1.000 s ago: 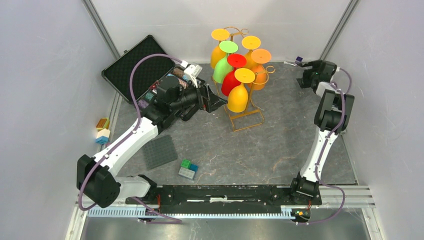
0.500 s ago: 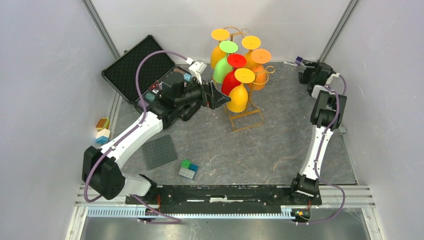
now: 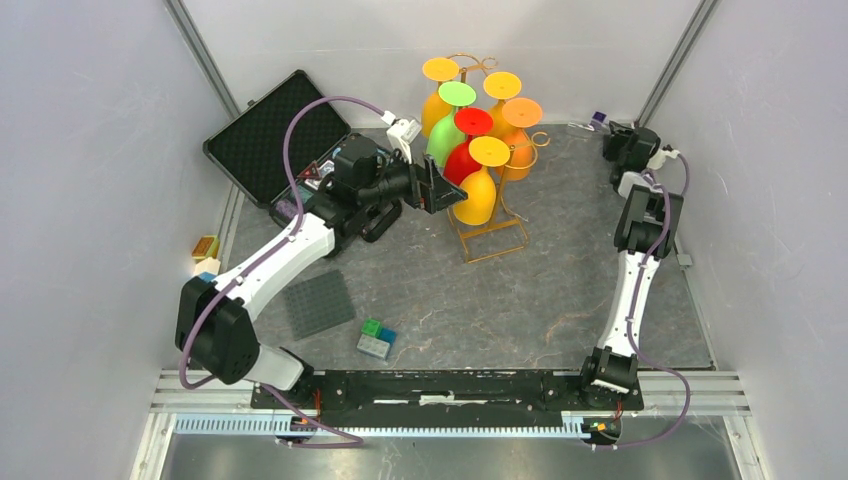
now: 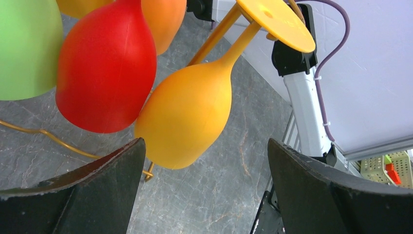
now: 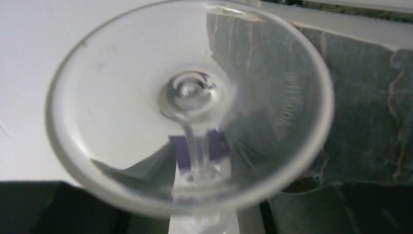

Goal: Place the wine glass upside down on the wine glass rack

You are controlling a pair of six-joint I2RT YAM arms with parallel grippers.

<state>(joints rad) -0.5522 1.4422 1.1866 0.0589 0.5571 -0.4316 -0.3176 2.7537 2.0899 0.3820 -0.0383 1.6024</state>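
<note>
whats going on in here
Two robot arms are putting wine glasses upside down on a gold wire rack, where several coloured glasses already hang. The left tool is open, with the front yellow glass just ahead of its fingers. The right tool is at the far right corner by a clear glass, whose foot fills its wrist camera. It is closing but doesn't grip the stem yet.
</note>
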